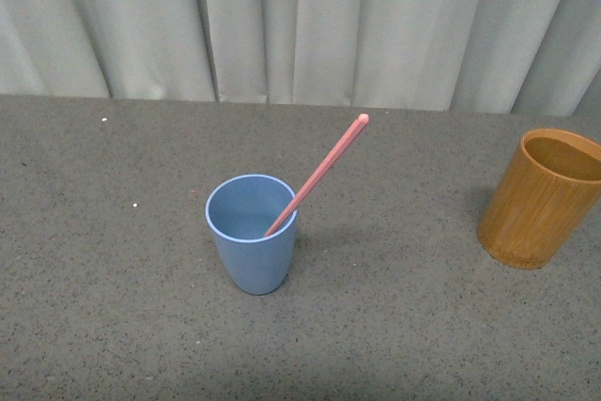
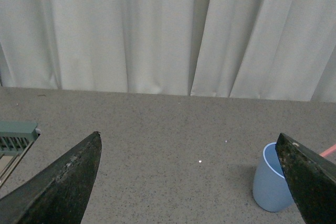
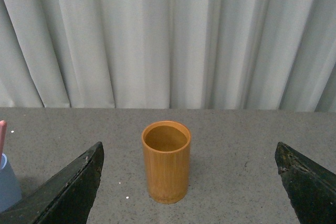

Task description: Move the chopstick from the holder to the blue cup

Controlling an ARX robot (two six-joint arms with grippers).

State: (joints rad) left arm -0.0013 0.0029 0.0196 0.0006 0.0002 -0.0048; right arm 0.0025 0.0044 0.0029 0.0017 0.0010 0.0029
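Observation:
The blue cup (image 1: 252,246) stands upright near the middle of the grey table, and one pink-red chopstick (image 1: 319,173) leans in it, its top pointing up and to the right. At the right edge stands the orange-brown holder (image 1: 541,197), whose visible inside looks empty. Neither arm shows in the front view. My left gripper (image 2: 189,145) is open with bare table between its fingers; the blue cup (image 2: 269,182) sits partly behind one finger, and a tip of the chopstick (image 2: 327,150) shows beside it. My right gripper (image 3: 189,153) is open, facing the holder (image 3: 166,162), which stands apart, ahead of the fingers.
Pale grey curtains (image 1: 300,25) hang along the table's far edge. A grey-green ribbed object (image 2: 16,137) lies at the border of the left wrist view. The blue cup (image 3: 6,187) and the chopstick (image 3: 2,136) show at the border of the right wrist view.

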